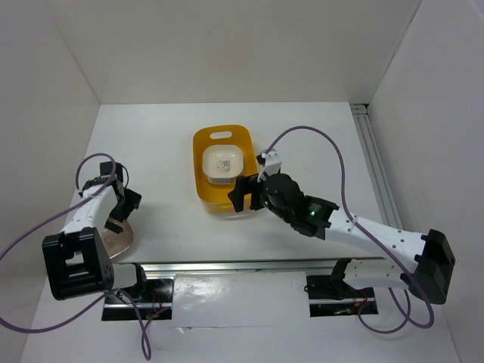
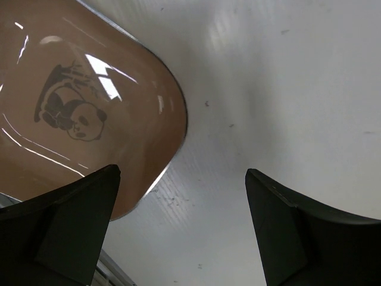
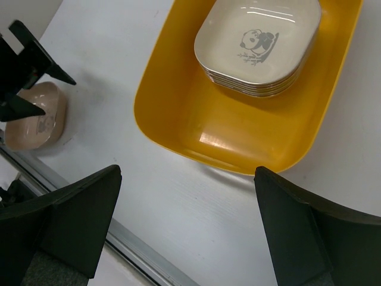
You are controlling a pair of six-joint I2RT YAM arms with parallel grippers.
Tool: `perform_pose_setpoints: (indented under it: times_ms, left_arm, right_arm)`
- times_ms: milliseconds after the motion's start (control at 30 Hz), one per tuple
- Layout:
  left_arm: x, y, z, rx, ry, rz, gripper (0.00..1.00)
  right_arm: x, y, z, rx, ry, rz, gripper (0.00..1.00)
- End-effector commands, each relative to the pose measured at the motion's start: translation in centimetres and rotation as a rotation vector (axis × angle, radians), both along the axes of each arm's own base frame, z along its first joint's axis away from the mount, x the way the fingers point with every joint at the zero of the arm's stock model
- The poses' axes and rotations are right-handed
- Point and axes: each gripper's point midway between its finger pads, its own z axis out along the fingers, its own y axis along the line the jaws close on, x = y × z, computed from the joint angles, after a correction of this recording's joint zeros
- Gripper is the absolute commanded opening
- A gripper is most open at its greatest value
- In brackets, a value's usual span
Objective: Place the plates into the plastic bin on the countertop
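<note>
While the left gripper point(image 2: 181, 179) hangs spread over the edge of a tan plate point(image 2: 77, 89) on the countertop point(image 2: 286, 89), the right gripper point(image 3: 187, 179), also spread, hovers by the plastic bin point(image 3: 178, 113) holding stacked plates point(image 3: 256, 42).

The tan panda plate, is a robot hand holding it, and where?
Nothing is held. The left gripper hangs open over the edge of the tan plate; the right gripper is open near the bin.

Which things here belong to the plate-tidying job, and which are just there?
Belongs to the job:
yellow-orange plastic bin
stack of cream panda plates inside it
tan panda plate, still out on the white countertop

Just there:
metal rail
white walls
</note>
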Motion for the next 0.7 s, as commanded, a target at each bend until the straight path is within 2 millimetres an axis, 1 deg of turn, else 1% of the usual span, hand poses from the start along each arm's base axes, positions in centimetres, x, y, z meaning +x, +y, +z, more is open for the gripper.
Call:
perform_pose_setpoints:
  times_ms: [0, 33, 67, 100, 133, 167, 200, 233, 300, 333, 367, 400, 433, 500, 533, 600, 633, 667]
  left_arm:
    - [-0.2, 0.1, -1.9, -0.045, -0.002, 0.041, 1.0]
    - [-0.2, 0.3, -2.3, -0.051, -0.004, 0.073, 1.0]
    - [-0.6, 0.2, -2.7, -0.056, 0.014, 0.073, 1.0]
    - [-1.0, 0.5, -3.0, -0.052, 0.021, 0.102, 1.0]
    - [-1.0, 0.7, -3.0, -0.054, 0.018, 0.122, 0.98]
    - [-1.0, 0.7, -3.2, -0.057, 0.01, 0.137, 0.98]
    - [-1.4, 0.8, -3.4, -0.05, 0.021, 0.14, 0.98]
    - [-1.1, 1.1, -3.4, -0.048, 0.005, 0.157, 0.97]
    - [-1.0, 0.9, -3.6, -0.058, -0.001, 0.154, 0.93]
    - [-0.7, 1.0, -3.6, -0.063, -0.016, 0.161, 0.91]
    - [-0.9, 1.0, -3.8, -0.064, -0.001, 0.15, 0.87]
    - [-0.5, 0.8, -4.1, -0.078, -0.005, 0.146, 0.82]
    - [0.0, 0.7, -4.0, -0.086, -0.025, 0.128, 0.74]
    - [0.2, 0.4, -4.4, -0.105, -0.018, 0.102, 0.74]
    - [0.3, 0.2, -4.7, -0.12, -0.016, 0.099, 0.71]
    - [0.4, 0.2, -4.9, -0.121, -0.013, 0.099, 0.7]
    - [0.4, 0.0, -5.1, -0.135, -0.005, 0.096, 0.67]
    - [0.5, 0.0, -5.4, -0.135, -0.004, 0.096, 0.51]
  right_arm:
    - [0.2, 1.1, 1.2, 0.045, -0.056, 0.03, 1.0]
    - [0.3, 1.2, 0.9, 0.037, -0.051, 0.031, 1.0]
    - [0.4, 1.3, 1.1, 0.045, -0.056, 0.03, 1.0]
    - [0.3, 1.5, 0.7, 0.038, -0.048, 0.039, 1.0]
    - [0.4, 1.6, 0.2, 0.021, -0.047, 0.042, 1.0]
    - [0.4, 1.6, 0.2, 0.021, -0.047, 0.042, 1.0]
    - [0.4, 1.7, -0.1, 0.013, -0.041, 0.043, 1.0]
    - [0.5, 1.8, -0.5, 0.006, -0.036, 0.043, 1.0]
    - [0.6, 2.0, 0.2, 0.021, -0.046, 0.042, 1.0]
    - [0.6, 2.2, -0.2, 0.014, -0.038, 0.051, 1.0]
    - [0.6, 2.2, -0.3, 0.014, -0.038, 0.051, 1.0]
    - [0.6, 2.2, -0.3, 0.014, -0.038, 0.051, 1.0]
    - [0.6, 2.3, 0.2, 0.022, -0.043, 0.051, 1.0]
    - [0.7, 2.4, -0.2, 0.014, -0.038, 0.051, 1.0]
    - [0.7, 2.4, -0.2, 0.014, -0.038, 0.051, 1.0]
    - [0.8, 2.3, -0.2, 0.012, -0.04, 0.043, 1.0]
    - [0.8, 2.3, -0.1, 0.019, -0.035, 0.039, 1.0]
    - [0.8, 2.3, -0.1, 0.019, -0.035, 0.039, 1.0]
